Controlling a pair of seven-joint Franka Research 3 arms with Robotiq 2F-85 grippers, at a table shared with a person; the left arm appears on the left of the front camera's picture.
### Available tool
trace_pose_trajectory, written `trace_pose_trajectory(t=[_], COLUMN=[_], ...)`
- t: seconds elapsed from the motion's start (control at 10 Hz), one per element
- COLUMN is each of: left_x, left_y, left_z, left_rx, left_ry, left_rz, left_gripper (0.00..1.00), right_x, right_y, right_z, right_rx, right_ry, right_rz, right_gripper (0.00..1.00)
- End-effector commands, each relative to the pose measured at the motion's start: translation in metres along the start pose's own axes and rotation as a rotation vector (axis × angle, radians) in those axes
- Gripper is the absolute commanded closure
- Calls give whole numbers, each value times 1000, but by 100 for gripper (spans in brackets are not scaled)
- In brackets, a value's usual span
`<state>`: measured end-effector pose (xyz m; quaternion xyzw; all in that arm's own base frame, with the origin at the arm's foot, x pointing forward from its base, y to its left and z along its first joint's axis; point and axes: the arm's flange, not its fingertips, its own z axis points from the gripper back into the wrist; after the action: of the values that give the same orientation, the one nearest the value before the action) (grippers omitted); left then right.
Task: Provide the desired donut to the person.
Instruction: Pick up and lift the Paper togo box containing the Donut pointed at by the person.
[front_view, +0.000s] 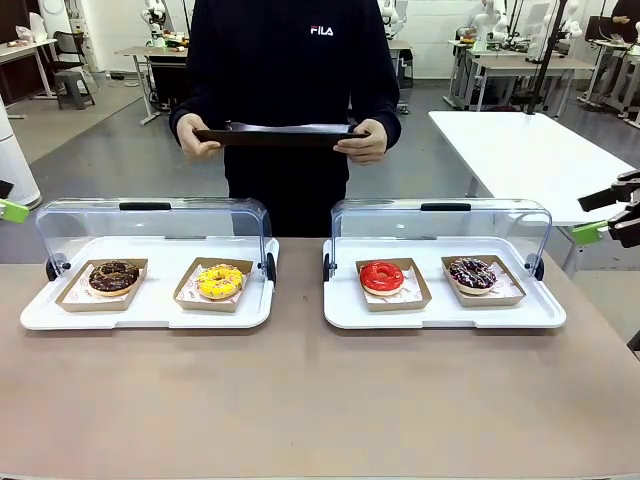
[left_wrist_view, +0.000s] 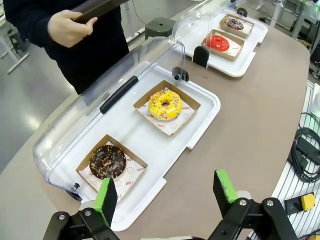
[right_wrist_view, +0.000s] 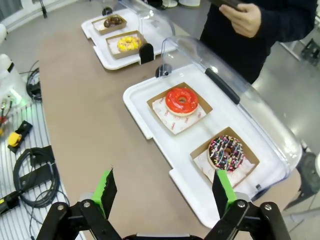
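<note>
Four donuts sit in cardboard trays on two white trays. On the left tray (front_view: 40, 312) lie a chocolate sprinkled donut (front_view: 113, 276) and a yellow donut (front_view: 221, 281). The right tray (front_view: 545, 318) carries a red donut (front_view: 381, 276) and a dark sprinkled donut (front_view: 471, 272). The person (front_view: 290, 60) stands at the far side holding a dark flat tray (front_view: 278, 136) in both hands. My left gripper (left_wrist_view: 167, 192) hovers open above the table's near-left end, close to the chocolate donut (left_wrist_view: 107, 161). My right gripper (right_wrist_view: 165, 192) hovers open near the dark sprinkled donut (right_wrist_view: 226, 153).
Both clear lids (front_view: 150, 222) (front_view: 440, 225) are swung open behind the trays. Cables (left_wrist_view: 306, 150) lie beyond the table edge beside each arm. A white table (front_view: 520, 150) stands at the back right. Bare brown tabletop (front_view: 300, 400) spreads in front of the trays.
</note>
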<state>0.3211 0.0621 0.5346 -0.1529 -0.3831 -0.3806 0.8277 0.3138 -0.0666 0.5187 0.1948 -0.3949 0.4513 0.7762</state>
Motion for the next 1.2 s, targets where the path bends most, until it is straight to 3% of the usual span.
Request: trace_pose_trajectory(t=[0.0,1.0,1.1], left_x=[-53,-49,-2], left_y=[-64,-62,-9], left_z=[-20,-20,10], left_rx=[6,-7,-3], left_ry=[24,46,35], left_rz=[18,18,6], left_gripper=[0,0,0], right_x=[-16,-7,-3], right_y=[11,17,-2], right_z=[-15,-23,-6], right_rx=[32,0,4], right_ry=[-16,-34,-23], right_rz=[12,72,24], right_gripper=[0,0,0])
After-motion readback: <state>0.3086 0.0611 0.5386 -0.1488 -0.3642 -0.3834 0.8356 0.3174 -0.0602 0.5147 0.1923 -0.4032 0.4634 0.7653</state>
